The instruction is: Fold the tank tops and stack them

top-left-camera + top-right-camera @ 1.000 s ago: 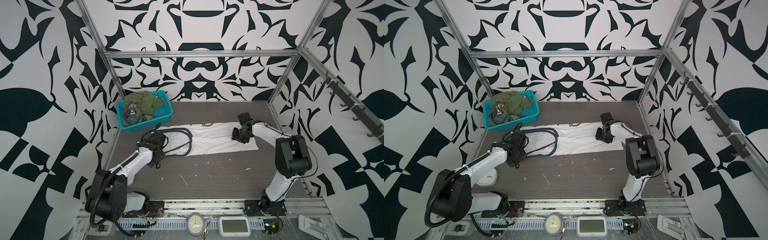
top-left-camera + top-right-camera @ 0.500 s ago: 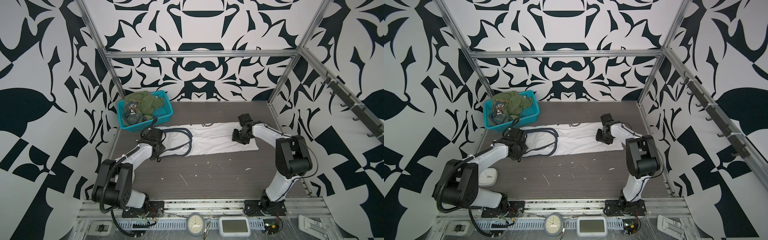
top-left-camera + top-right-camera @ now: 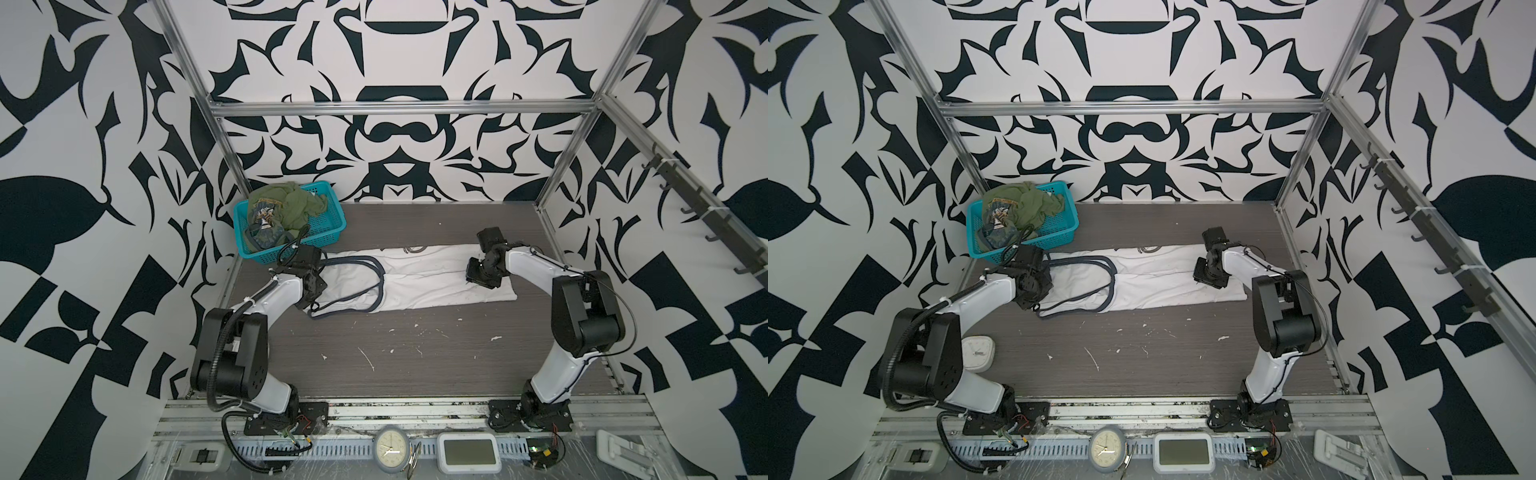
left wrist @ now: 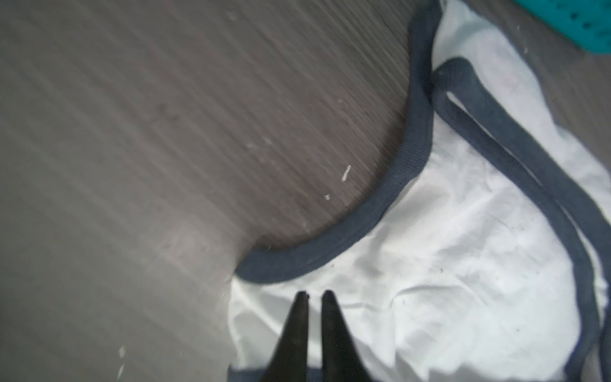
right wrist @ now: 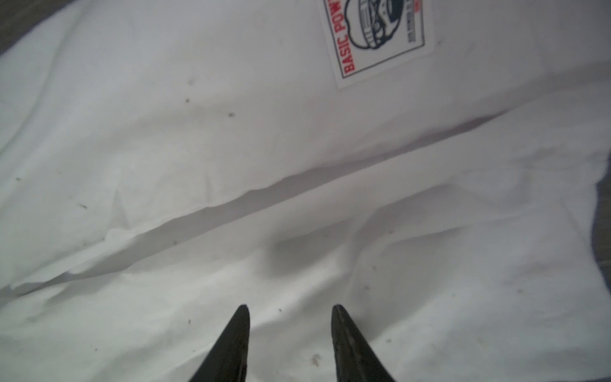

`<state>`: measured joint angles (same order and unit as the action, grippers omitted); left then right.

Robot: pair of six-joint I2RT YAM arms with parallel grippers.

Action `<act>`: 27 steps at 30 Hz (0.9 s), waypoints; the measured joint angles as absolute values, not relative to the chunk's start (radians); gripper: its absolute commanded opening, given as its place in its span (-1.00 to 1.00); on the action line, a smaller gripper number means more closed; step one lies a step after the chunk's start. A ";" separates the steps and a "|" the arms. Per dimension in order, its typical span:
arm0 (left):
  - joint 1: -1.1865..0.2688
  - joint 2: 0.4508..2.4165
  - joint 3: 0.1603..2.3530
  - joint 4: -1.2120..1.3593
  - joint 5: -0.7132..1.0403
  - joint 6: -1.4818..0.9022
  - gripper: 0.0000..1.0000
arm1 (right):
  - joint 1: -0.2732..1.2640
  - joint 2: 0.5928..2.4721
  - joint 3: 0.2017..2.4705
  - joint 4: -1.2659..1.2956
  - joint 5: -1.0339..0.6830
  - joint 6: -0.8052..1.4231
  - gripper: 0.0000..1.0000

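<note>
The white tank top (image 3: 424, 282) (image 3: 1163, 286) lies folded into a long strip across the table, with its navy-trimmed straps at the left end. My left gripper (image 3: 312, 301) (image 3: 1029, 304) hovers over that strap end. In the left wrist view its fingers (image 4: 314, 294) stand a narrow gap apart over white cloth (image 4: 463, 281), gripping nothing I can see. My right gripper (image 3: 471, 280) (image 3: 1198, 278) is open (image 5: 291, 309) low over the hem end, beside a lengthwise fold (image 5: 297, 185). The olive green tank top (image 3: 291, 203) (image 3: 1021, 203) sits crumpled in the basket.
The teal mesh basket (image 3: 328, 239) (image 3: 1061, 232) (image 4: 588, 20) stands at the back left, close to my left wrist. A small white clock (image 3: 978, 353) lies by the left arm's base. White flecks dot the dark table (image 3: 395, 353). A hook rail (image 3: 685, 199) runs along the right wall.
The left arm has drawn its elbow in and its gripper has shifted slightly toward the basket, with the jaws much narrower than before. The right arm and the white top have stayed put.
</note>
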<state>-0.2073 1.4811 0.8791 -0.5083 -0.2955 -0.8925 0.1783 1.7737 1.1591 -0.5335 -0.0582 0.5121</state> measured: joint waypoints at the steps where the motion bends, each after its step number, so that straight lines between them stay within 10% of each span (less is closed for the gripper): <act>1: -0.218 1.456 0.878 -0.540 -0.312 -0.894 -0.32 | 0.178 1.774 1.158 -0.534 -0.058 0.512 -0.14; 27: -0.345 1.507 0.799 -0.627 -0.369 -0.857 -0.28 | 0.176 1.774 1.150 -0.533 -0.059 0.512 -0.14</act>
<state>-0.3450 1.5070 0.7990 -0.6270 -0.3691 -0.8574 0.1761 1.7737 1.1503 -0.5327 -0.0586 0.5121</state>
